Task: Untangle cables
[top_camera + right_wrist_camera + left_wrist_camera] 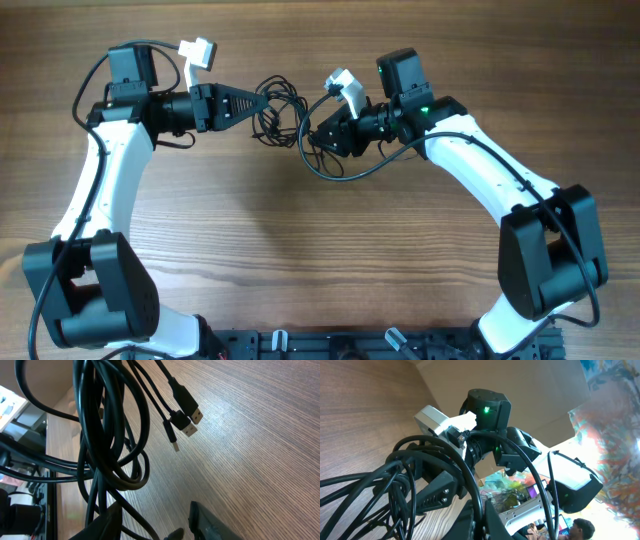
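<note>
The left arm [100, 180] and right arm [485, 165] wear smooth, curved white shells between bulky black joint housings [550, 245]. A white camera block [197, 50] sits on each wrist. A green light [424, 110] glows on the right wrist. Thick black wires [85, 85] loop alongside. The left gripper [264, 100] and right gripper [312, 135] are black, with tapered jaws.

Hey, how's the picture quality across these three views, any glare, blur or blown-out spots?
Overhead: evenly lit and sharp, cables crisp against the table. Left wrist: background at right is blown out and blurred. Right wrist: bright sheen on the table beside the plugs, which look sharp.
</note>
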Controlling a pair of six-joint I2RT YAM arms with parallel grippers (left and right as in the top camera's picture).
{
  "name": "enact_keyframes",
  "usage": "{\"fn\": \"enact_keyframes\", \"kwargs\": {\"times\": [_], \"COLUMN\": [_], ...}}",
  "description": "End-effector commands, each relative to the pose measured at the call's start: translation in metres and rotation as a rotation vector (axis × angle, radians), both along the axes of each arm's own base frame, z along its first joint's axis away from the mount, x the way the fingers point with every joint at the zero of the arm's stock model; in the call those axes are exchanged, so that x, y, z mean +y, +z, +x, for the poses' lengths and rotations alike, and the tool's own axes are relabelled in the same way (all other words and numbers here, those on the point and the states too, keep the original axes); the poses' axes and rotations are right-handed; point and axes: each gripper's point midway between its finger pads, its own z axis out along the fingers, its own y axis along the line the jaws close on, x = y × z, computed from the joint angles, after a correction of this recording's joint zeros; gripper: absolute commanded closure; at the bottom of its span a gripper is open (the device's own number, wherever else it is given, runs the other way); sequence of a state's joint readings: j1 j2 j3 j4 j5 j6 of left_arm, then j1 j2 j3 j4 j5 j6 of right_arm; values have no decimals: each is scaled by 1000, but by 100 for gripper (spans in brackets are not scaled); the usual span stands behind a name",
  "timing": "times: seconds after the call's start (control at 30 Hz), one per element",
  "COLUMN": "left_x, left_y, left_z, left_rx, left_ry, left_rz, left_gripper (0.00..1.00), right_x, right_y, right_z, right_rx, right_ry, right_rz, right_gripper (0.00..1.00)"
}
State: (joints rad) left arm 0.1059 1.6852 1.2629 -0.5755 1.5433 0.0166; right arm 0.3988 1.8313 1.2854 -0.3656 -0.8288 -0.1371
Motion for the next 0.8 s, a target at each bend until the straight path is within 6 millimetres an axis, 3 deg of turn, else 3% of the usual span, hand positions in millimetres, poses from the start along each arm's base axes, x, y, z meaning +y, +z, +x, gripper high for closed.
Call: {"fn": "enact_keyframes", "kwargs": {"times": [0.0, 0.1, 0.23, 0.3, 0.47, 0.77], "left_x": [1, 1, 1, 1, 1, 11], "left_y": [5, 5, 5, 5, 0, -46], "left_z": [-3, -3, -3, -3, 0, 15], "left_rx": [-2, -2, -3, -3, 2, 119], "left_ry": [-15, -15, -15, -15, 2, 148], "left_rz": [-28, -28, -28, -28, -1, 236], "left_gripper": [96, 96, 96, 96, 96, 96], "right_x": [1, -1, -1, 2, 18, 17], "right_y": [-8, -11, -10, -5, 32, 90], "right_z": [7, 10, 11, 12, 3, 0], "right_rx": [-22, -31, -30, 24, 91, -54], "right_ry": [-2, -21, -25, -55, 3, 12], "right_rz": [-25, -48, -43, -10, 171, 244], "right_gripper": [61, 70, 96, 96, 96, 96]}}
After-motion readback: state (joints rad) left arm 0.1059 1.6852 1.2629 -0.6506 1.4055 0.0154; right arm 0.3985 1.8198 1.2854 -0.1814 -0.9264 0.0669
